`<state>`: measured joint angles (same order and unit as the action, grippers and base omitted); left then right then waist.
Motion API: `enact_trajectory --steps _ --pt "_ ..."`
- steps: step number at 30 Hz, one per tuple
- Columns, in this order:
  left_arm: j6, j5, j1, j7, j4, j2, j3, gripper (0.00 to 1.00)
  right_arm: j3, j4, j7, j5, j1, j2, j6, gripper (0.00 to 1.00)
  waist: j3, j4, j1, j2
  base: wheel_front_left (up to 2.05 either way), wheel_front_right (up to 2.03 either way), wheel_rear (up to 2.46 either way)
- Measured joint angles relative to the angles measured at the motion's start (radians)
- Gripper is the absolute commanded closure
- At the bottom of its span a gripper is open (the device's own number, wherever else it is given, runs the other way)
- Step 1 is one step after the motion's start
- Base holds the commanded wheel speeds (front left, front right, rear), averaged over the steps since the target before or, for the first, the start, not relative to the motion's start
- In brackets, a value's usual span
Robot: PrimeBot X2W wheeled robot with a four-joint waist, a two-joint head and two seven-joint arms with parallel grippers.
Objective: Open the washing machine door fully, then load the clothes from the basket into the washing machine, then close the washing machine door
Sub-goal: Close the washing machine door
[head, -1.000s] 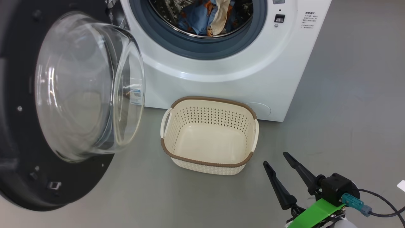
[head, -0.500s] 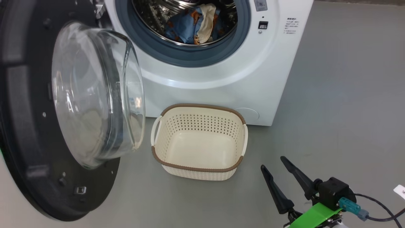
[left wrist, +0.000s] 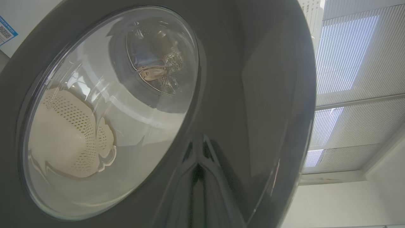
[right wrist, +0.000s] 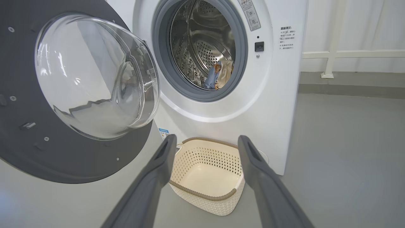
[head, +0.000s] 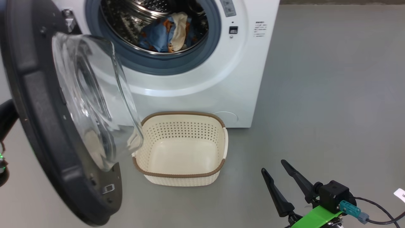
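Hovering nearest the robot, to the right of the basket point(head: 182, 113), the right gripper point(head: 272, 166) has its two dark fingers spread wide with nothing between them. The basket itself is empty, down on the grey floor point(head: 316, 95) right in front of the washing machine point(head: 202, 91). Left of the basket stands the washing machine door point(head: 41, 120), partway between open and shut, its glass bowl point(head: 91, 104) bulging toward the basket's left corner. On the door's far side from the basket, the left gripper point(left wrist: 197, 167) has its fingers pinched together, holding nothing, tips seemingly pressed against the glossy black rim point(left wrist: 253, 95). Beyond the basket and above it, the clothes point(head: 164, 34) sit in the drum point(head: 133, 12). Loading looks done, and closing looks like the job in hand.

The danger now? Pinched fingertips on a slick, curved rim could skid off, and the door would stall short of its latch. A cream fold also lies toward the drum's front. If it sags over the grey gasket point(head: 177, 63), the door could trap it.

From the head view the bowl overlaps the basket's corner, so contact cannot be judged there. The right wrist view settles it, showing a clear gap between door and basket. The left wrist view gives the door's outer face, with basket and clothes warped through the glass.
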<state>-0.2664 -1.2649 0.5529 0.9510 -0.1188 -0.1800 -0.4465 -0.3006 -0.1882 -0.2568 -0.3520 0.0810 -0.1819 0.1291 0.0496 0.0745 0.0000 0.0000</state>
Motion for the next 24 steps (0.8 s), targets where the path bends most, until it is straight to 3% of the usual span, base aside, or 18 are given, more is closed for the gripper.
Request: enact_trajectory --steps 12,24 --pt "0.055 0.009 0.011 -0.054 -0.030 0.052 0.041 1.00 0.007 0.000 0.000 0.000 0.000 0.003 0.000 0.00 -0.009 -0.086 0.0001 0.0000 0.00 0.00 0.00" --pt "0.146 0.010 0.064 -0.148 -0.158 0.107 0.058 1.00 0.014 -0.001 0.000 0.000 -0.026 -0.006 0.000 0.00 -0.030 -0.148 0.0001 0.0000 0.00 0.00 0.00"
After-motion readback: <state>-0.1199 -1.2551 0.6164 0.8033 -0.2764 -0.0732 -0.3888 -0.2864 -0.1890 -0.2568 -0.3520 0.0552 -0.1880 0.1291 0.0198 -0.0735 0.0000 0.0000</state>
